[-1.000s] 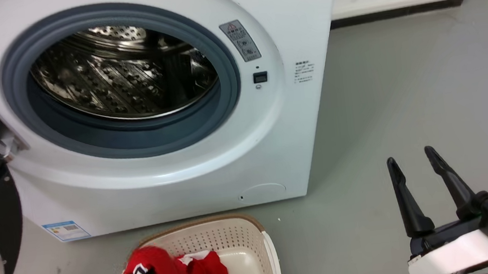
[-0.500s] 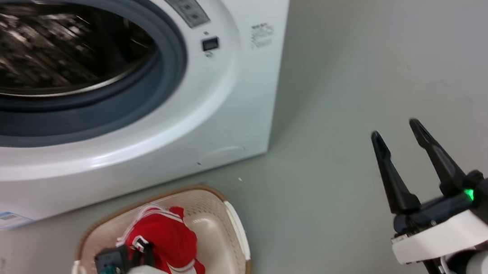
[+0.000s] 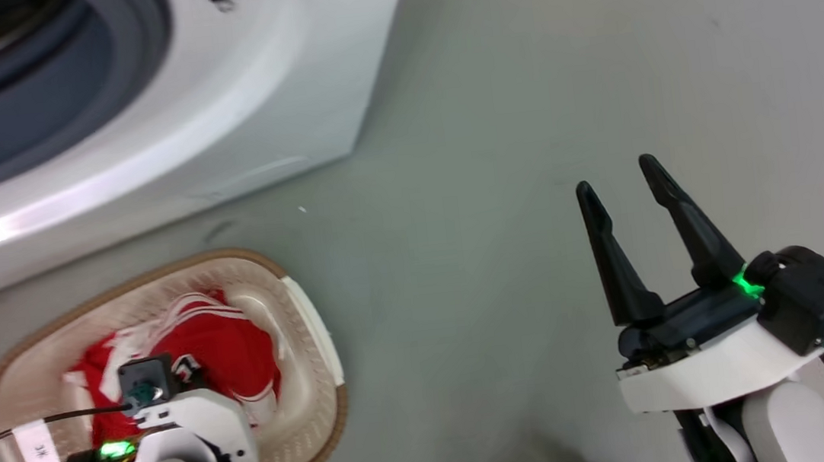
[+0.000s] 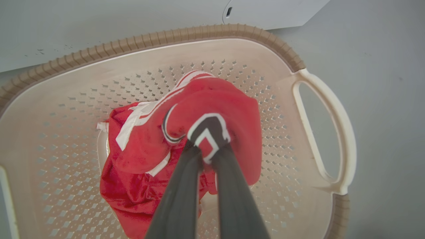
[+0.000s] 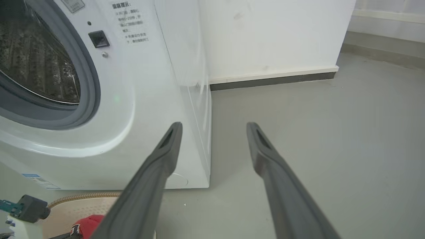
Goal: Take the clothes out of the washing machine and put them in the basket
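Note:
The cream basket with a brown rim stands on the floor in front of the white washing machine. Red clothes with white stripes lie inside it. In the left wrist view my left gripper points down into the basket, shut on a fold of the red clothes with a dark and white print. My left wrist covers the fingers in the head view. My right gripper hangs open over bare floor to the basket's right, holding nothing. The steel drum looks bare where it shows.
Grey floor stretches to the right of the washer. A white wall with a dark skirting strip runs behind. A thin cable with a white tag trails from my left wrist over the basket's left side.
The head camera has tipped down and right, so the washer has slid up and left in the picture. My left gripper has sunk into the basket with the red garment. The right gripper stays open.

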`<state>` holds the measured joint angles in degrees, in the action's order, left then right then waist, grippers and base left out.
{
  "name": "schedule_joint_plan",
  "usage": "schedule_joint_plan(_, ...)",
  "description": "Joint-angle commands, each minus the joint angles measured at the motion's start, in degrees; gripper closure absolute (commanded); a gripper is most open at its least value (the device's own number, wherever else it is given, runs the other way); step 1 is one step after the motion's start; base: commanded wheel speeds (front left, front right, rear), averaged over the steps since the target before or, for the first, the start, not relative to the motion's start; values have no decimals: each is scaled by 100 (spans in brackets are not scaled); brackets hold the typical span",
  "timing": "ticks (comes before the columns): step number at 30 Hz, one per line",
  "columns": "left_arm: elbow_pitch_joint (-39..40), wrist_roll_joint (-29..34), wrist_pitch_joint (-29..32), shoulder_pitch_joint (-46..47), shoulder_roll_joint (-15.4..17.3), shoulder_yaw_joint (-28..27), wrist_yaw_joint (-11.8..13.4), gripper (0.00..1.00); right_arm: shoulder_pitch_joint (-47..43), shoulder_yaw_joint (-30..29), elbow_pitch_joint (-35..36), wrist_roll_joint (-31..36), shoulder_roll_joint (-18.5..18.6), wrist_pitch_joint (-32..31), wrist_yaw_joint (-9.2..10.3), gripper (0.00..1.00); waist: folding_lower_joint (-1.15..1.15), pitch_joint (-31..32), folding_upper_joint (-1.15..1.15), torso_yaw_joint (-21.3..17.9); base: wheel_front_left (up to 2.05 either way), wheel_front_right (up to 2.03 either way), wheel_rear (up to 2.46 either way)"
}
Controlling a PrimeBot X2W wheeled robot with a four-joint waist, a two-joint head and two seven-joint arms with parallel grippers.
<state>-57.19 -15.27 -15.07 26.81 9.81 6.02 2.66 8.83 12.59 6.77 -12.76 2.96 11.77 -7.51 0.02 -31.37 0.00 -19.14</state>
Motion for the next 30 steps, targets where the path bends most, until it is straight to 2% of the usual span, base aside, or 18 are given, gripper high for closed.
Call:
schedule_joint_plan(1, -117, 6, -13, 83, 56, -31, 68, 100, 106, 62, -58, -70, -18, 58, 4, 0, -2, -443, 0, -354, 0, 0, 0)
schedule_joint_plan(8, -724, -17, -13, 314, 186, -48, 133, 100, 336, 180, -267, -142, -16, 201, 4, 0, -2, -735, 0, -444, 0, 0, 0)
schedule_joint_plan(9, -820, -18, -14, 333, 164, -32, 116, 88, 354, 174, -293, -134, -16, 220, 4, 0, -2, -723, 0, -413, 0, 0, 0)
schedule_joint_plan(10, -891, -39, -14, 366, 139, -33, 119, 51, 383, 167, -326, -116, -16, 230, 4, 0, -2, -696, 0, -373, 0, 0, 0)
schedule_joint_plan(11, -934, -43, -14, 391, 121, -21, 124, 0, 410, 155, -360, -81, -16, 231, 4, 0, -2, -646, 0, -326, 0, 0, 0)
schedule_joint_plan(19, -941, 33, -13, 93, -285, 161, -98, 0, 281, -109, -508, 202, -12, 161, 4, 0, -2, 288, 0, 243, 0, 0, 0)
schedule_joint_plan(23, -636, -36, -14, -138, -488, 134, -177, 0, 97, -341, -448, 381, -10, 15, 5, 0, -2, 872, 0, 563, 0, 0, 0)
schedule_joint_plan(30, 178, -71, -14, -579, -646, 57, -262, 0, -297, -735, -256, 588, -11, -316, 4, 0, -2, 1673, 0, 1083, 0, 0, 0)
